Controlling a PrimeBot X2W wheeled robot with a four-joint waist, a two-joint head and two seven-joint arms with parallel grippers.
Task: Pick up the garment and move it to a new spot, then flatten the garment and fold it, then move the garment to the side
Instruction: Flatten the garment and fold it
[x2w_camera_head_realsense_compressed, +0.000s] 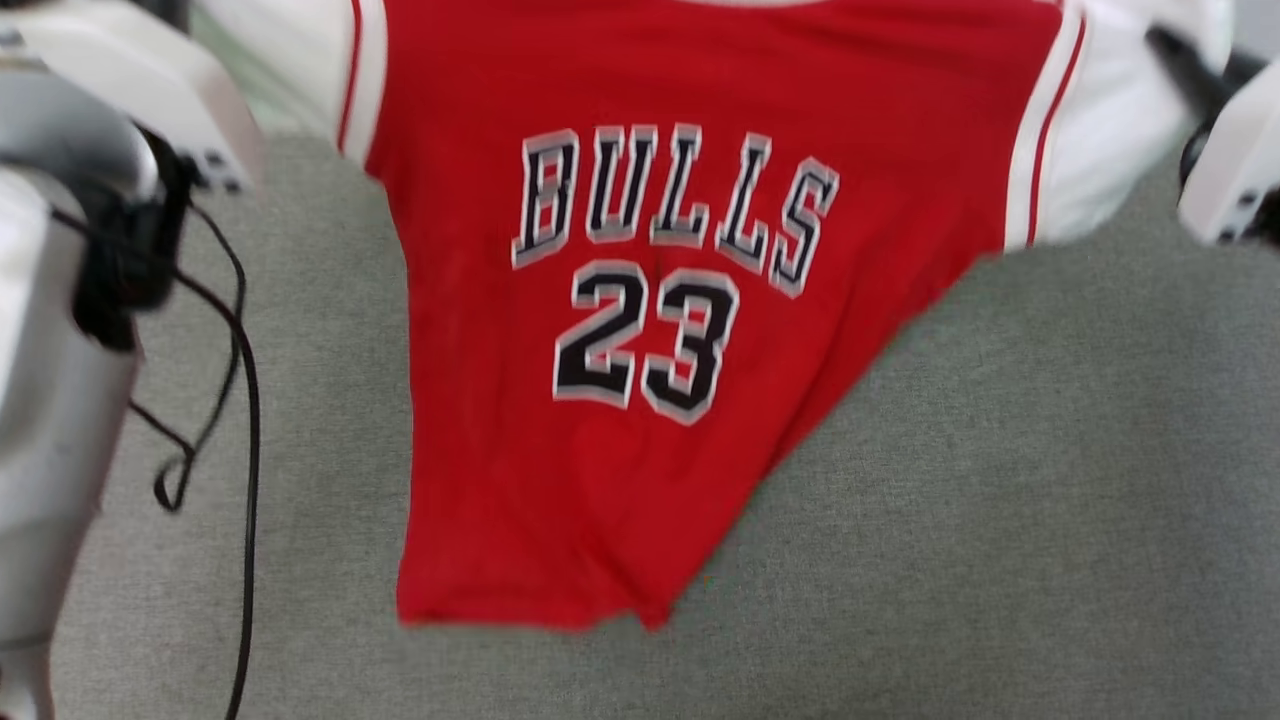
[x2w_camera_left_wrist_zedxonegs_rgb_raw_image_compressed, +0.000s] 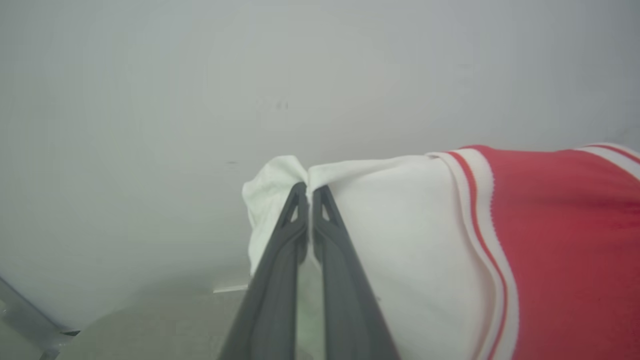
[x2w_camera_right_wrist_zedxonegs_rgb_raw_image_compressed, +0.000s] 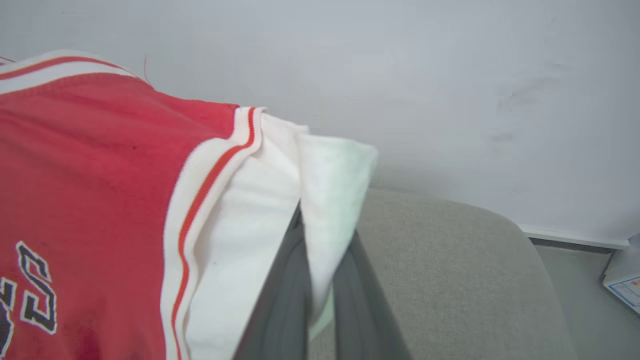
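Garment: the red jersey (x2w_camera_head_realsense_compressed: 500, 500) is hanging spread wide above the grey upholstered surface (x2w_camera_head_realsense_compressed: 1000, 500), with its front facing the head camera. The picture is too blurred to tell whether the lower hem is touching the surface.
Fabric: the smooth knit body is falling in soft vertical folds. The white short sleeves are joining it at ribbed white trim with a thin red stripe.
Lettering: black block letters with white outlines are reading "BULLS" over "23".
Hem: it is running level on the left and slanting upward toward the right sleeve.
Left gripper (x2w_camera_left_wrist_zedxonegs_rgb_raw_image_compressed: 310, 187): its two long dark fingers (x2w_camera_left_wrist_zedxonegs_rgb_raw_image_compressed: 280, 280) are pressing together on the bunched edge of the white left sleeve.
Right gripper (x2w_camera_right_wrist_zedxonegs_rgb_raw_image_compressed: 322, 235): it is clamping a fold of the white right sleeve, which is draping over and hiding the fingertips.
Surface: coarse grey weave, curving to a rounded edge in the right wrist view.
Cable (x2w_camera_head_realsense_compressed: 245, 420): a thin black cord is looping down beside the pale left forearm (x2w_camera_head_realsense_compressed: 60, 420).
Wall (x2w_camera_left_wrist_zedxonegs_rgb_raw_image_compressed: 200, 100): it is showing plain, pale and matte behind the sleeve.
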